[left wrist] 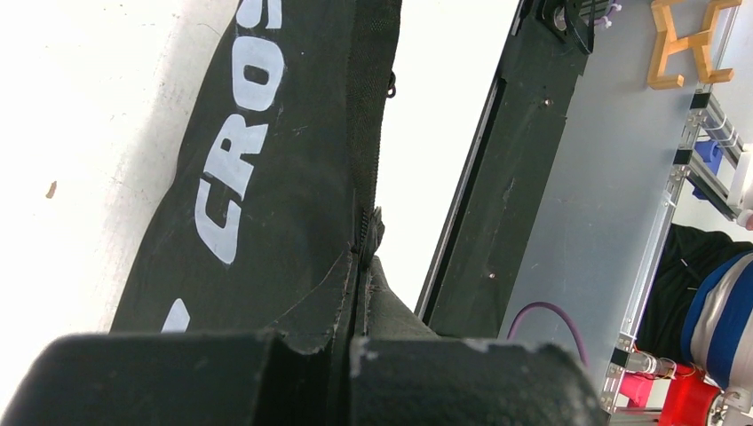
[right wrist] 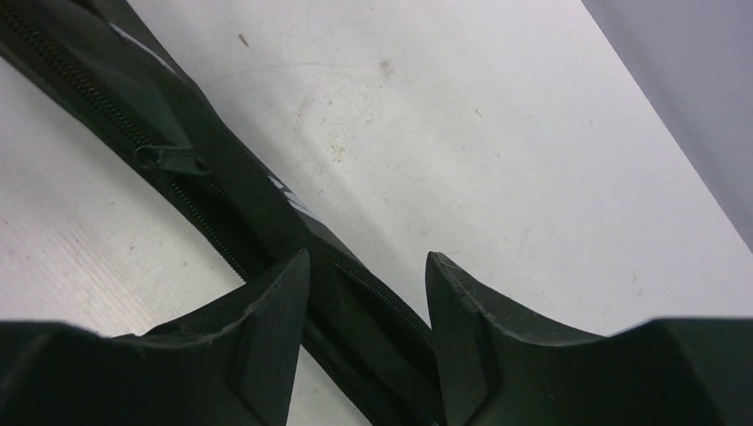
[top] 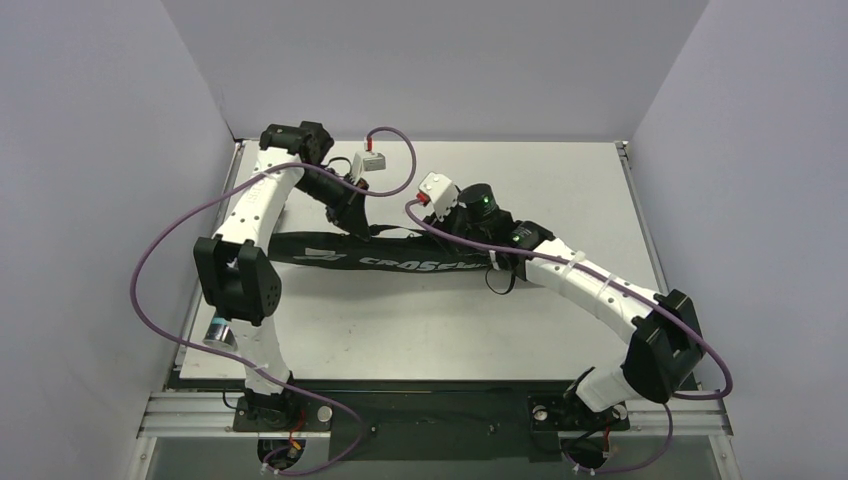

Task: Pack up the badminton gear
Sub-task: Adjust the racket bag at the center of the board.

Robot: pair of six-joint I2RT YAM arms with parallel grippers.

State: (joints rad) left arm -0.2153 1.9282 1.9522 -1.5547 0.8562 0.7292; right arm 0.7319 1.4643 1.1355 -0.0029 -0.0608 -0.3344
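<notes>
The black racket bag (top: 400,262) is partly lifted off the white worktop (top: 560,190). Its long side runs left to right across the middle, and the left end sits a bit farther back. The left gripper (left wrist: 355,342) is squeezed tight on the bag's edge by the zip. The right gripper (right wrist: 368,297) is partly open, with 1 finger on each side of the bag's zip edge, not pinching it.
</notes>
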